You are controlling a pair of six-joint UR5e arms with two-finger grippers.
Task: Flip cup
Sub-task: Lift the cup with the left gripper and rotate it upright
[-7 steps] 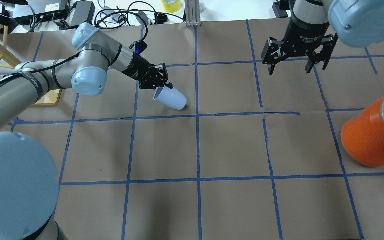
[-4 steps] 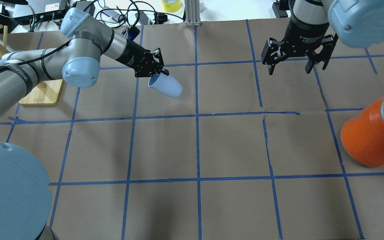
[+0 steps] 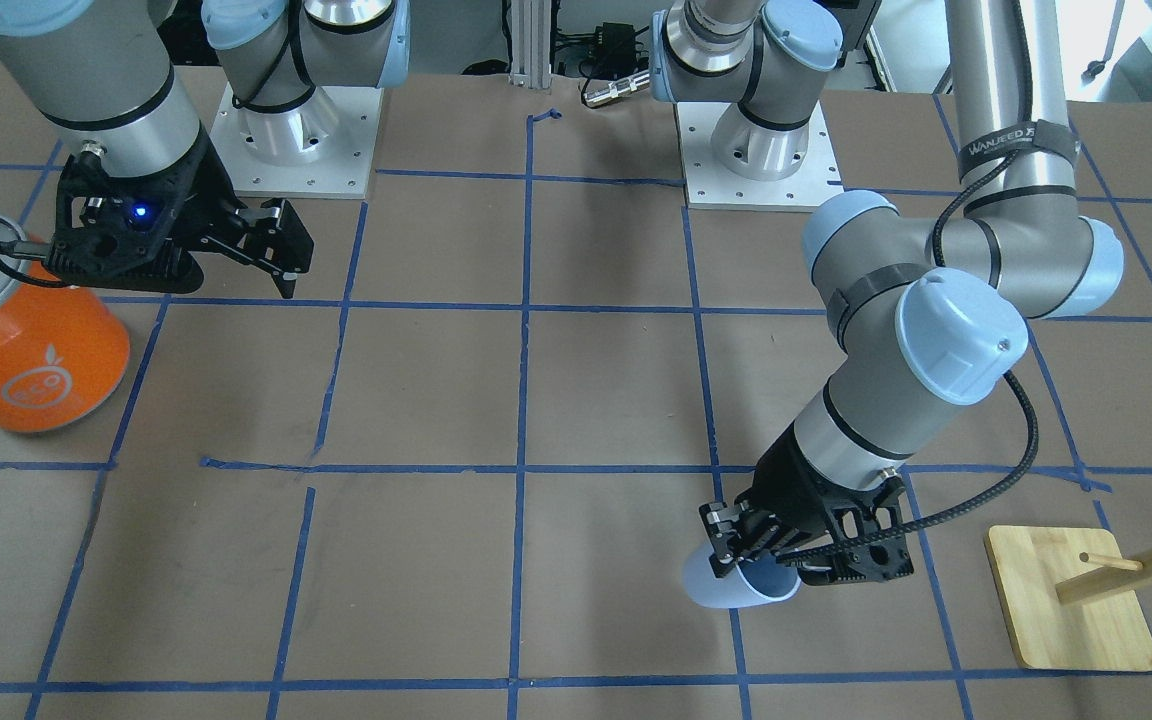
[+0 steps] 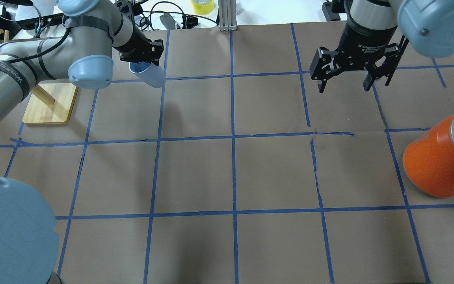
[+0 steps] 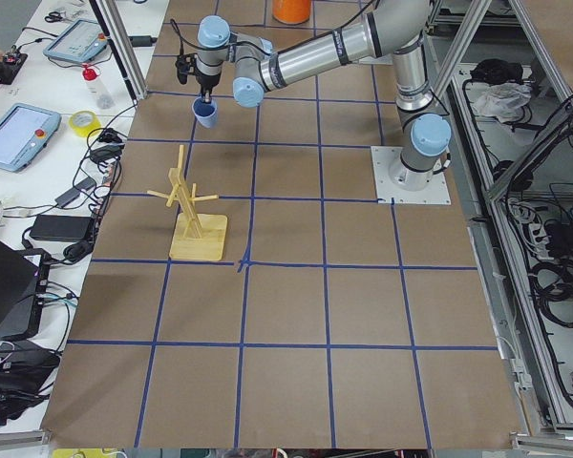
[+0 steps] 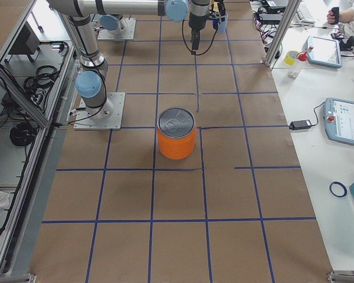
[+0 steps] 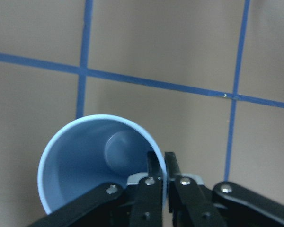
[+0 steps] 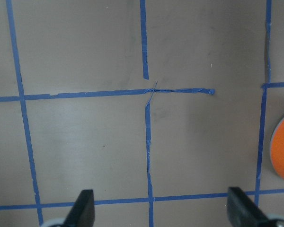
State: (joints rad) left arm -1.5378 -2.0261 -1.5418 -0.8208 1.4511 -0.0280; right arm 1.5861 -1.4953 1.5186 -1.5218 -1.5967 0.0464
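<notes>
The pale lavender-blue cup (image 4: 150,75) hangs in the air from my left gripper (image 4: 140,63), which is shut on its rim. One finger is inside the cup and one outside, as the left wrist view shows (image 7: 160,163). The cup (image 7: 85,161) is held mouth up, slightly tilted, over the far left part of the table. It also shows in the front view (image 3: 731,592) and the left view (image 5: 206,114). My right gripper (image 4: 344,85) is open and empty above the far right part of the table, with its fingers (image 8: 83,210) wide apart.
A large orange can (image 4: 436,165) with a silver top stands at the right edge, also in the front view (image 3: 26,350). A wooden peg rack on a square base (image 4: 49,102) stands left of the cup. Blue tape lines grid the brown table.
My left arm has lifted the cup higher, carried it forward and to the left, and turned it more upright. The right gripper has barely moved.
</notes>
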